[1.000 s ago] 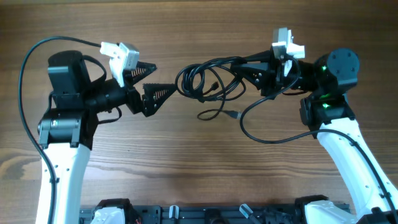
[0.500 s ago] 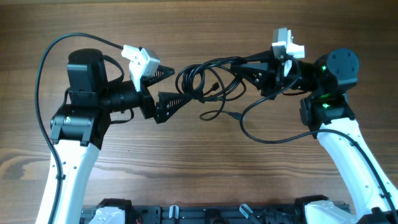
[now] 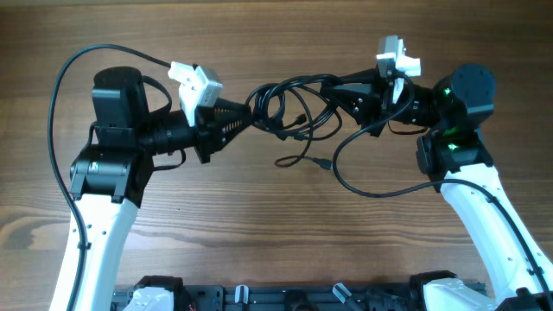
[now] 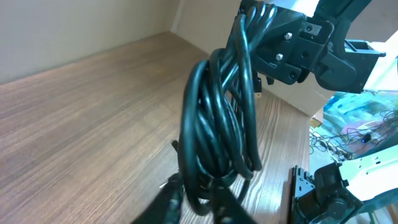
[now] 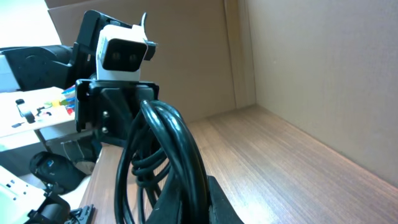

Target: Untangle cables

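While the right pincer (image 3: 339, 90) keeps pinching the cables (image 3: 298, 130), the left pincer (image 3: 249, 112) now pinches them.

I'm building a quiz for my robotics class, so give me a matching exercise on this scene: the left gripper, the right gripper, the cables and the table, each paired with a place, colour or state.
Column one:
1. left gripper
2. right gripper
3. cables
4. table

Column two:
A. brown wood grain
B. black, looped, strung between both arms
C. closed on the bundle's left loops
D. closed on the bundle's right end

Pairs: 1-C, 2-D, 3-B, 4-A
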Robot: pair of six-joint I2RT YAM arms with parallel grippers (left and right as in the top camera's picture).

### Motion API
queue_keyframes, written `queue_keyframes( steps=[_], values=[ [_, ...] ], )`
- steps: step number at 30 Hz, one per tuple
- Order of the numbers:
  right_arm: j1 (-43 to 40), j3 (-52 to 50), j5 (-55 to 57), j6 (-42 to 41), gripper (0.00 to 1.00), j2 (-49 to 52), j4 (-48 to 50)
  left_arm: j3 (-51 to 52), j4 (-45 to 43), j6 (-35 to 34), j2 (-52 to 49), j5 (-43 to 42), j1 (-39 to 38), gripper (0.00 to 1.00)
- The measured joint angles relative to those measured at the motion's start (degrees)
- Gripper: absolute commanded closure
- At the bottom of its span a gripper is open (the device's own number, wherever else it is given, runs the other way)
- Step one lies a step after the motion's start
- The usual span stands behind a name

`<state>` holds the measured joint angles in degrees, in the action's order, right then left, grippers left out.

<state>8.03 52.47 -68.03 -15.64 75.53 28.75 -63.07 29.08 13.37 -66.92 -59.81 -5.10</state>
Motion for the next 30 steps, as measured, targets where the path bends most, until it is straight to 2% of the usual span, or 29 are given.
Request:
queue_keyframes(
  steps=[1,10,13,15,21,26,30],
  values=[
    [0.0,0.0,0.1,0.0,0.96,0.0,0.0,0.0,0.0,0.1,0.0,0.1,0.0,0.96],
    [0.0,0.0,0.1,0.0,0.96,0.0,-0.3,0.0,-0.5,0.5,0.0,0.9,0.0,0.96],
    [0.0,0.0,0.3,0.0,0.96,0.0,-1.8,0.0,-1.4,-1.8,0.0,3.0,0.3,0.96],
    [0.0,0.0,0.6,0.0,0.96,0.0,-2.3,0.0,-2.1,-5.1,0.0,5.5,1.3,0.96],
    [0.5,0.0,0.8,0.0,0.96,0.0,-2.6,0.0,-2.9,-24.6,0.0,13.0,7.5,0.96],
    [1.0,0.0,0.8,0.0,0.96,0.0,-2.7,0.0,-0.5,-37.8,0.0,13.4,9.2,0.96],
    [1.0,0.0,1.2,0.0,0.96,0.0,-2.9,0.0,2.4,-45.4,0.0,13.6,9.3,0.96]
  ],
)
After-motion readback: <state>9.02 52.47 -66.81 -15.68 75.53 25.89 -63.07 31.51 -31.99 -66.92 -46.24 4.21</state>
